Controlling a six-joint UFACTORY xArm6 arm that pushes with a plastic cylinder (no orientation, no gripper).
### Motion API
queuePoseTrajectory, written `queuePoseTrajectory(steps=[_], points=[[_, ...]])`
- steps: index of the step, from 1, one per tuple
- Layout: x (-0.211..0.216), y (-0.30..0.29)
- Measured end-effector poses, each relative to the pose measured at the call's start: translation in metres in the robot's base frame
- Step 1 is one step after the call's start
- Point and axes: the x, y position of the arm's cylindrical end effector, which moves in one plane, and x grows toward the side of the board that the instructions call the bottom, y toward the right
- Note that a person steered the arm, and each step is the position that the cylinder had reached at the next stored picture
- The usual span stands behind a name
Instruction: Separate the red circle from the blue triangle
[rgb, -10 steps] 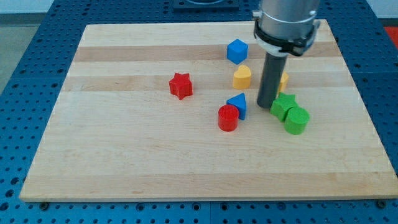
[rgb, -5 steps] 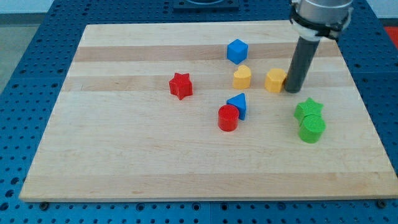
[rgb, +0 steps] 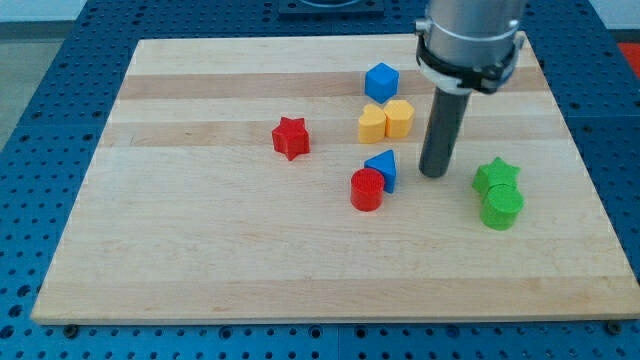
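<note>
The red circle (rgb: 367, 189) lies near the board's middle, touching the blue triangle (rgb: 383, 168) just above and to its right. My tip (rgb: 433, 174) rests on the board a short way to the right of the blue triangle, apart from it, and left of the green blocks.
A blue cube (rgb: 381, 82) sits near the top. A yellow heart (rgb: 373, 124) and a yellow hexagon (rgb: 398, 118) touch each other below it. A red star (rgb: 290, 137) lies to the left. A green star (rgb: 496, 176) and a green cylinder (rgb: 501, 208) sit at the right.
My tip pushed the green blocks to the right, then swung up and left, shoving the yellow hexagon against the yellow heart, and came down beside the blue triangle.
</note>
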Motion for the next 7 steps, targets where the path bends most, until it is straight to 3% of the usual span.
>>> queuePoseTrajectory(steps=[5, 7], points=[[0.041, -0.131], [0.022, -0.158]])
